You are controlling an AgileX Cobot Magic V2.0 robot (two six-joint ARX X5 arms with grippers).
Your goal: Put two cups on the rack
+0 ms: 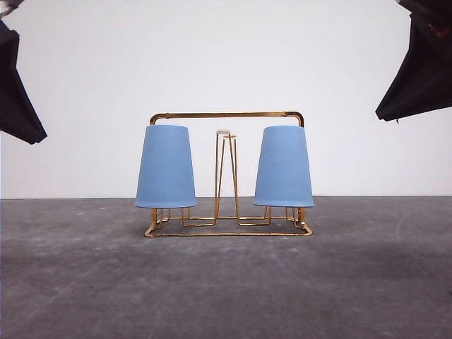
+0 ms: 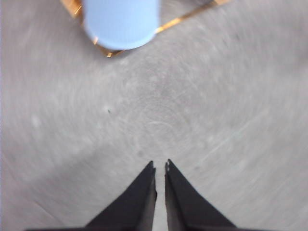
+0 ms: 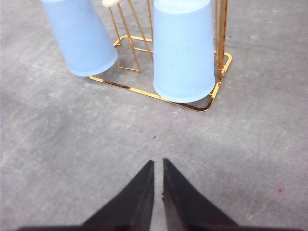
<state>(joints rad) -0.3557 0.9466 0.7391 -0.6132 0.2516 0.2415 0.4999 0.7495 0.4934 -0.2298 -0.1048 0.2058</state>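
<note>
Apparently the placing is done: both light blue ribbed cups sit upside down on the gold wire rack [image 1: 226, 116], the left cup [image 1: 165, 167] over the left prongs and the right cup [image 1: 283, 166] over the right ones, with the white-tipped middle prongs [image 1: 224, 133] bare between them. Each cup hangs with its rim just above the rack's flat wire base, upright and not visibly tilted.

The left gripper [image 2: 160, 166] has its fingers drawn nearly together with nothing between them, poised above bare grey tabletop [image 1: 367, 282]; the left cup [image 2: 121, 21] and a corner of the rack lie well ahead of its tips. The right gripper [image 3: 158, 162] is likewise narrowed and empty, and the right cup [image 3: 184, 50] stands well apart from it.

I judge that nothing remains but to keep both arms clear of the rack
</note>
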